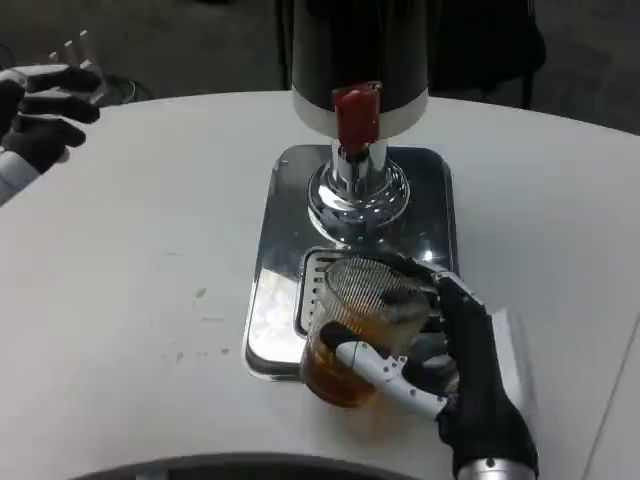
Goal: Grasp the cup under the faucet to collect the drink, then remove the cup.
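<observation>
left robot hand [45,105] up at the far left edge, lifted clear of the desk [130,260], dark fingers loosely apart and holding nothing. it looks to be waiting this one out.

moving across to the middle: the drink dispenser [358,60] stands at the back of a shiny metal drip tray [275,250], its red tap handle [356,112] above the chrome faucet [357,190]. no stream of liquid is visible coming down right now.

and here's the action. the clear plastic cup [358,330] sits tilted at the front of the tray, over the slotted grate, with amber drink pooled in its lower part. right robot hand [455,365] is wrapped on it from the right side, a white finger [385,370] across the front wall and black ones around the back. the cup is held, and it looks to be in front of the faucet rather than directly beneath.

so, my read: grasp done, drink collected, at least a partial fill. what's left is carrying the cup clear of the tray and setting it down. with that tilt, spilling is the thing to watch.

surface is a white round desk with a few faint marks left of the tray. beyond its edge, dark floor and dim shapes i can't make out.
</observation>
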